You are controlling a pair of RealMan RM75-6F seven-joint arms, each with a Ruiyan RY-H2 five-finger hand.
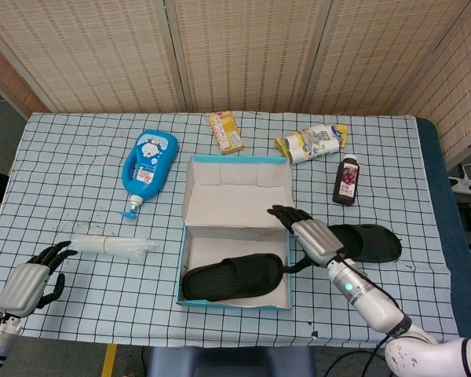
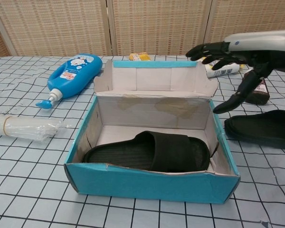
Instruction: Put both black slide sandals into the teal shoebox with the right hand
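One black slide sandal (image 1: pixel 232 278) (image 2: pixel 149 152) lies flat inside the teal shoebox (image 1: pixel 190 296) (image 2: pixel 147 184), whose lid stands up at the back. The other black sandal (image 1: pixel 370 242) (image 2: pixel 262 128) rests on the checked cloth to the right of the box. My right hand (image 1: pixel 308 237) (image 2: pixel 237 53) hovers open above the box's right wall, fingers spread, holding nothing, between the box and the outer sandal. My left hand (image 1: pixel 30 281) rests near the table's front left edge with fingers loosely curled, empty.
A blue lotion bottle (image 1: pixel 148 164) lies left of the box. A clear plastic roll (image 1: pixel 114 247) is at the front left. A yellow snack pack (image 1: pixel 226 130), a white bag (image 1: pixel 312 142) and a dark juice bottle (image 1: pixel 346 181) sit behind the box.
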